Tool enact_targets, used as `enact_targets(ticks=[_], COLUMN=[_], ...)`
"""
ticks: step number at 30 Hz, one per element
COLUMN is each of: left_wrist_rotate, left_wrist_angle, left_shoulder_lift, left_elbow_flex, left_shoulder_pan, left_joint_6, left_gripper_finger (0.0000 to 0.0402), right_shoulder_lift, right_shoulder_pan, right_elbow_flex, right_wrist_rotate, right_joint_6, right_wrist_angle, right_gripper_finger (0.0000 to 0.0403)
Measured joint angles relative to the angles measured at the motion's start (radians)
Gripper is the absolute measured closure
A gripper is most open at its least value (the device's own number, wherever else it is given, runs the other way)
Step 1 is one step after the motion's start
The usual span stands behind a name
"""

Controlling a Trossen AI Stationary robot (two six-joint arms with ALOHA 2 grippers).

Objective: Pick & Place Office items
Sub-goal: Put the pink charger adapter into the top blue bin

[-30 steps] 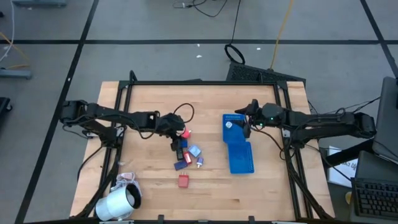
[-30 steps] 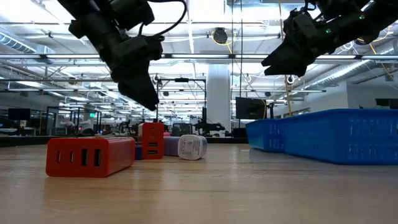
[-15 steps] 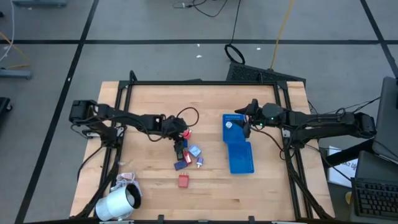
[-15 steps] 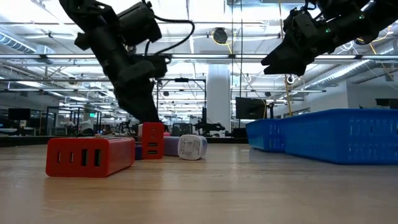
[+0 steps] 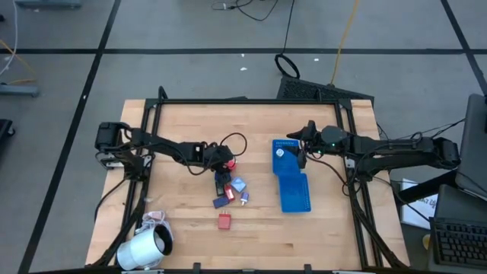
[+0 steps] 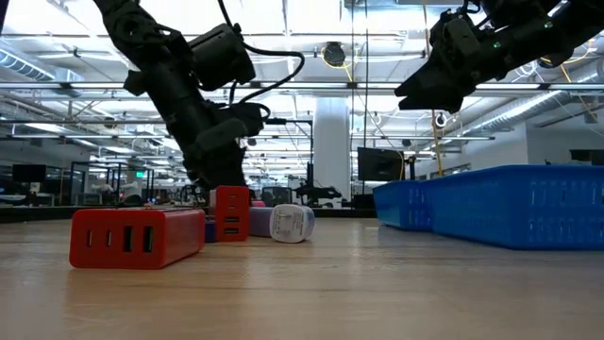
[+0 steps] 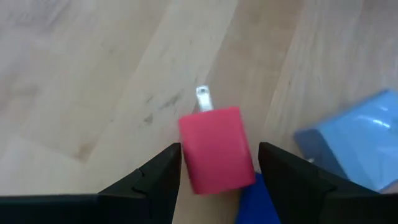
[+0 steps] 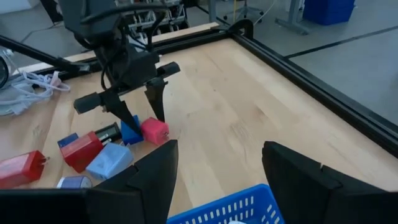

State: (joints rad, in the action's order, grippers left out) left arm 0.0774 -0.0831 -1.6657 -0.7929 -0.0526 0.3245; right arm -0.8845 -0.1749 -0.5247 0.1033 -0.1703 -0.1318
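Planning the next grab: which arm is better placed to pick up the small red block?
Left. The left gripper has its jaws open on either side of the red block, while the right gripper hangs over the blue tray.

- The table (image 5: 183, 213) is pale wood with a visible grain, smooth and matt, with faint scuffs showing in the left wrist view.
- The pink block (image 7: 215, 148) looks like smooth matt plastic, with a small shiny metal prong (image 7: 203, 98) at one end.
- The light blue block (image 7: 357, 142) has a slightly glossy plastic face.
- The blue tray (image 5: 291, 179) is plastic with ribbed, slotted walls.
- The left gripper (image 7: 217, 171) has matt black plastic-looking fingers (image 7: 155, 180).
- The frame (image 5: 243, 102) edging the table is dark metal.
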Motion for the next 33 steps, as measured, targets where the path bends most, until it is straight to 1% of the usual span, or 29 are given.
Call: enact_targets(ticks=[7,10,13,18,25,29,33], left_wrist_rotate=[0.003,0.003,0.003,0.004,0.004,0.004,-0.009], left_wrist_angle=[0.009,0.006,0.009,0.014,0.047,0.111,0.255], left_shoulder_lift=[0.001,0.001,0.001,0.001,0.013,0.058,0.104], left_elbow_flex=[0.000,0.000,0.000,0.000,0.000,0.001,0.001], left_shoulder_pan=[-0.004,-0.006,-0.006,-0.006,-0.023,-0.027,-0.016], left_joint_6=[-0.006,-0.030,-0.071,-0.130,-0.147,-0.166,-0.235], left_gripper_finger=[0.0188,0.0192,0.0207,0.0260,0.0264,0.0264,0.0264], right_shoulder_lift=[0.000,0.000,0.000,0.000,0.000,0.000,0.000], right_shoulder_pan=[0.000,0.000,0.000,0.000,0.000,0.000,0.000], right_elbow_flex=[0.000,0.000,0.000,0.000,0.000,0.001,0.047], right_wrist_rotate=[0.000,0.000,0.000,0.000,0.000,0.000,-0.002], right_joint_6=[0.000,0.000,0.000,0.000,0.000,-0.025,-0.078], right_wrist_angle=[0.001,0.000,0.000,0.000,0.000,0.000,-0.030], right_gripper_finger=[0.0181,0.0183,0.0183,0.0182,0.0186,0.0186,0.0187])
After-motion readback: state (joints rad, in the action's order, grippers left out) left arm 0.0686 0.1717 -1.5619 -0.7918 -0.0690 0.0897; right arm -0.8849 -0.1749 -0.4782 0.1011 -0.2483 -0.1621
